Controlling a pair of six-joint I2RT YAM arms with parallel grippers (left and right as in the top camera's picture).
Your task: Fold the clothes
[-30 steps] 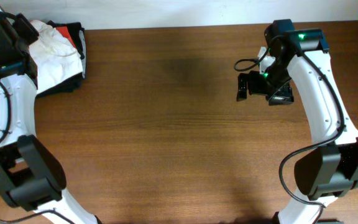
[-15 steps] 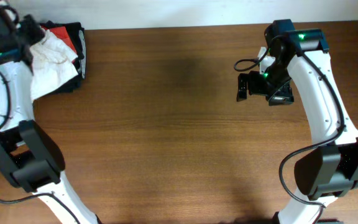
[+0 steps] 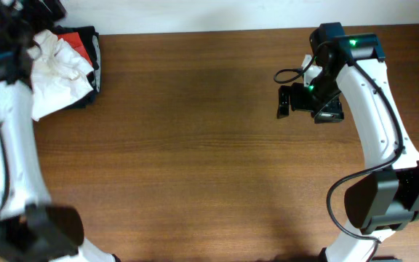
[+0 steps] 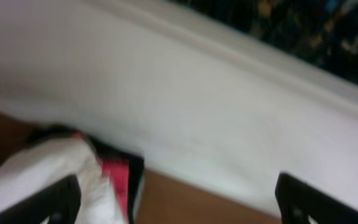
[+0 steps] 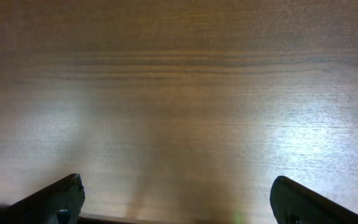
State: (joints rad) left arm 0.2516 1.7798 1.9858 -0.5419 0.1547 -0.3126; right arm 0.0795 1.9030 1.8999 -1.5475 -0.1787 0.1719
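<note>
1. White T-shirt point(image 3: 58, 69) lay crumpled at the far left corner of the surface point(image 3: 195, 153). It was heaped over the dark folded garments point(image 3: 93, 54) and covered part of the red T-shirt point(image 3: 71, 38). You had no fold made in it yet.
2. Your left claw point(image 4: 176, 200) hung at that corner with its fingers spread wide and nothing between them. In its wrist view the white cloth sat just beside the finger point(image 4: 58, 199) at the lower left. You could not tell whether the two touched.
3. Your right claw point(image 5: 178, 202) hovered wide over bare wood on the right half of the surface, well apart from the pile, and gripped nothing.
4. A pale wall point(image 4: 166, 106) ran just behind the pile. The red shirt and the dark garments crowded the white one on its far and right sides.
5. The shirt's sleeves and front were lost in the crumple. The red shirt showed only as a strip.
6. Your left arm point(image 3: 6, 145) was smeared in the overhead view, so the claw was hard to pick out there. The left wrist view was soft too, and you could not make out the dark speckled patch point(image 4: 303, 28) above the wall.
</note>
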